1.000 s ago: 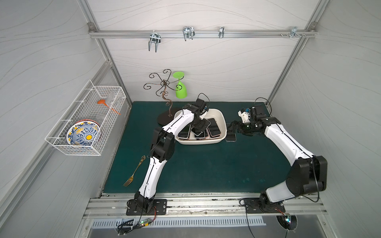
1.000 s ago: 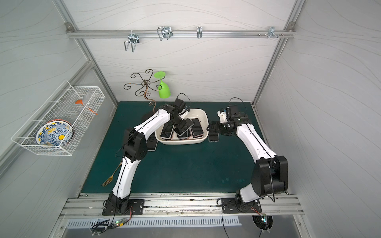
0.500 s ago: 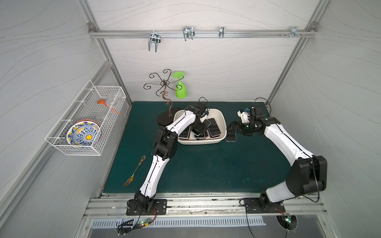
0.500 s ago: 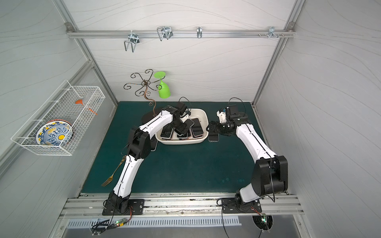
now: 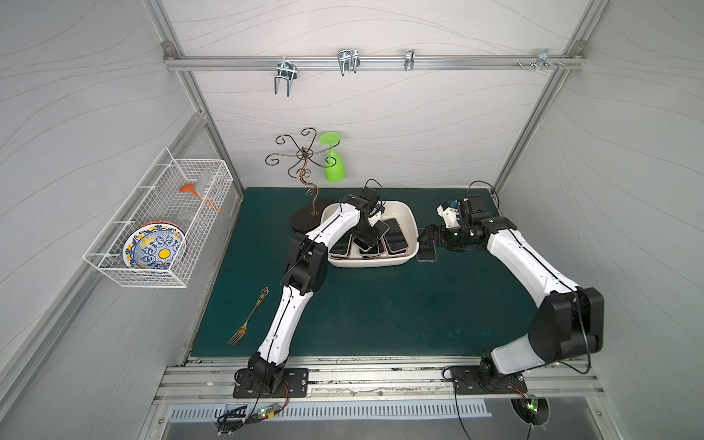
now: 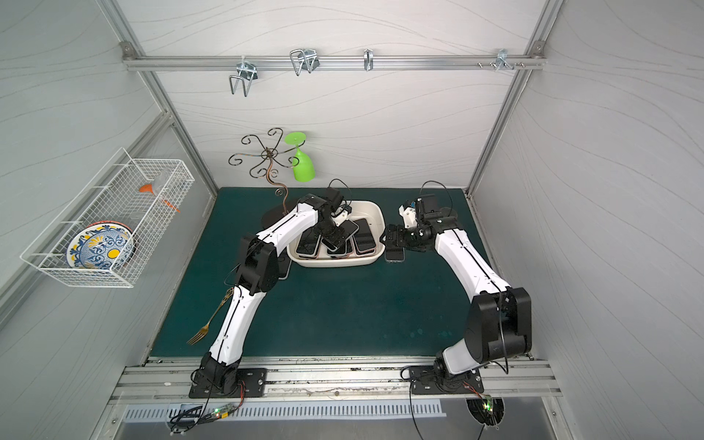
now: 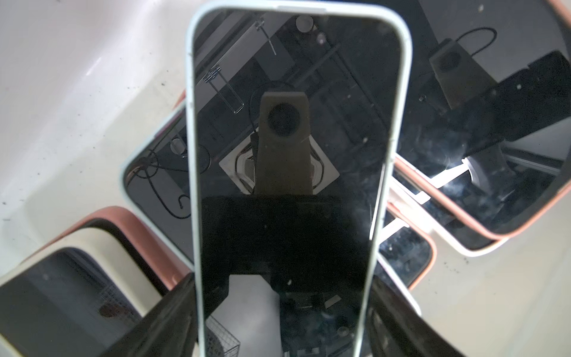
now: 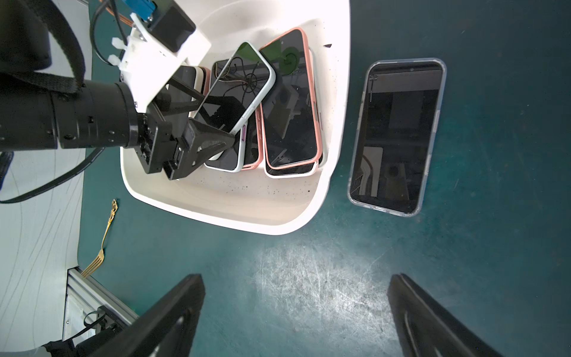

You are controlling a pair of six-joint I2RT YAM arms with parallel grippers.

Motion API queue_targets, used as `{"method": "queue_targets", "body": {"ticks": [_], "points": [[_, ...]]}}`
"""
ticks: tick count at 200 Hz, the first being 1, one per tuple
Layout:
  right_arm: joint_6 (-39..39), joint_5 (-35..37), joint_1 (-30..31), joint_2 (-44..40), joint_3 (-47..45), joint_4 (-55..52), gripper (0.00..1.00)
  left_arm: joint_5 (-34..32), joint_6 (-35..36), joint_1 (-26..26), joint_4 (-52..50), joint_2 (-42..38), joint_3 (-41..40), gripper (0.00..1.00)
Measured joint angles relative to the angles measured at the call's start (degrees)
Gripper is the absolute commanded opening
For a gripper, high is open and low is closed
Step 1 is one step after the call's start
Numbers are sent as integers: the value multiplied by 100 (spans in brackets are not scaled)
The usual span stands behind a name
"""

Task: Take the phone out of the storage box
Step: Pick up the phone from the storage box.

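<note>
The cream-white storage box (image 5: 369, 263) (image 6: 335, 262) (image 8: 247, 210) sits at the back of the green mat with several dark-screened phones piled in it. My left gripper (image 5: 364, 236) (image 7: 284, 309) (image 8: 217, 119) reaches down into the box. Its fingers press the two long edges of the top phone (image 7: 287, 154) (image 8: 238, 89) (image 6: 344, 230), which has a pale case and lies tilted across the others. My right gripper (image 5: 426, 240) (image 8: 296, 284) hangs open and holds nothing, low over the mat just right of the box.
A clear-cased phone (image 8: 398, 136) (image 5: 426, 254) lies flat on the mat by the box's right side, under my right gripper. A gold fork (image 5: 249, 320) lies front left. A metal stand (image 5: 304, 164) with a green cup (image 5: 334, 167) stands behind the box. A wire basket (image 5: 160, 224) hangs on the left wall.
My left gripper has sunk a little deeper into the box and its jaws have narrowed onto the pale-cased phone. The right arm has not moved.
</note>
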Motion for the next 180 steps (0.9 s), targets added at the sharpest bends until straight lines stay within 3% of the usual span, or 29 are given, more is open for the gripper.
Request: {"method": "queue_targets", "body": {"ticks": [83,180], "points": [[111,-13,271,2,-22,151,99,42,-289,24,275,-376,-608,50],[925,-625,621,649,260,870,99,363,-660,83,358,-1556,-1071,45]]}}
